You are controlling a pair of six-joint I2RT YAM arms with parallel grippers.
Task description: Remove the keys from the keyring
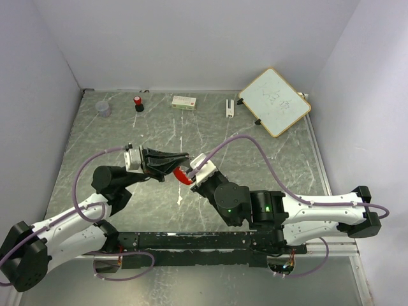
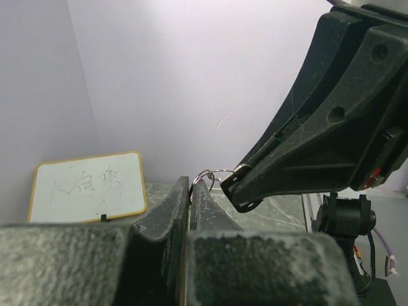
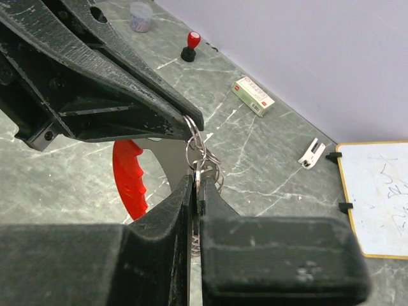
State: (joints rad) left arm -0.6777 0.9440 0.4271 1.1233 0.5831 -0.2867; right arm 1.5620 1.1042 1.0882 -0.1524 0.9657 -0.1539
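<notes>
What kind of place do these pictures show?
Probably a robot test cell in a laboratory: plain white walls enclose a marble-patterned table, the left arm and right arm are bolted at its near edge, and a small whiteboard stands at the back.

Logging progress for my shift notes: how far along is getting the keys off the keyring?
Done: the keyring is up off the table. In hand: the left gripper and right gripper are both shut on it, tips nearly meeting. Left: the keys still hang on it; none shows free.
</notes>
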